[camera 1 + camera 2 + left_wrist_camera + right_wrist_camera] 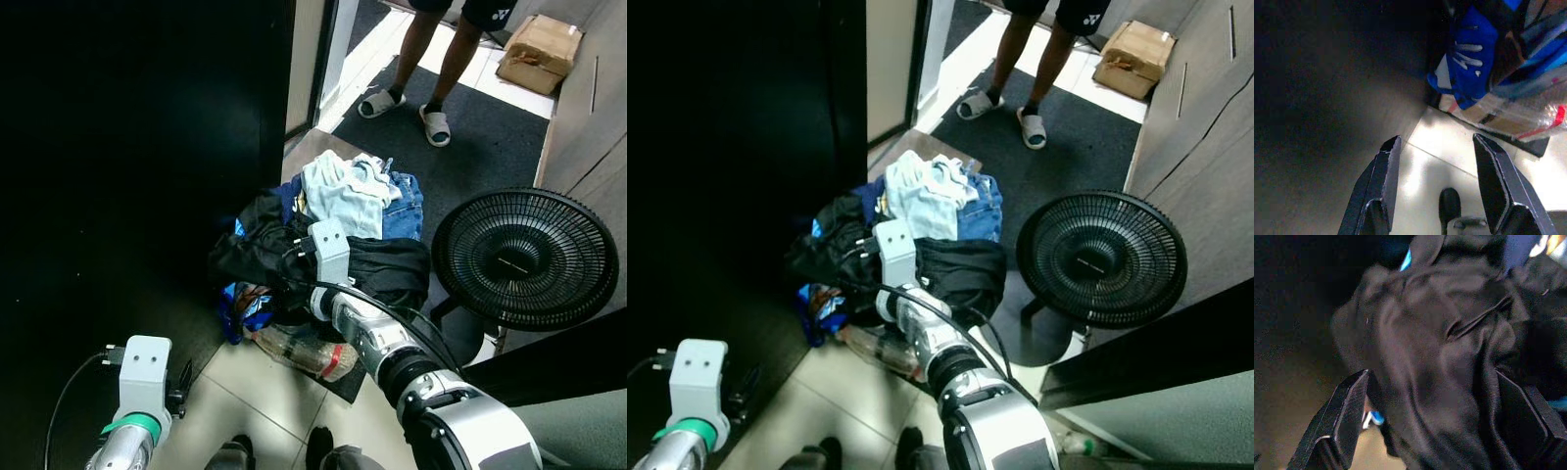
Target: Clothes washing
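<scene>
Left eye view: a clothes pile [328, 235] is heaped on the floor beside a black fan [525, 257], with a person's sandalled feet [407, 110] seen beyond the pile. The right gripper [1435, 396] is spread wide over the pile's black garment [1449, 357]. The left gripper [1435, 161] is held apart above bare tile near the pile.

Silver arms [392, 352], black-fingered hands [1437, 188]
</scene>
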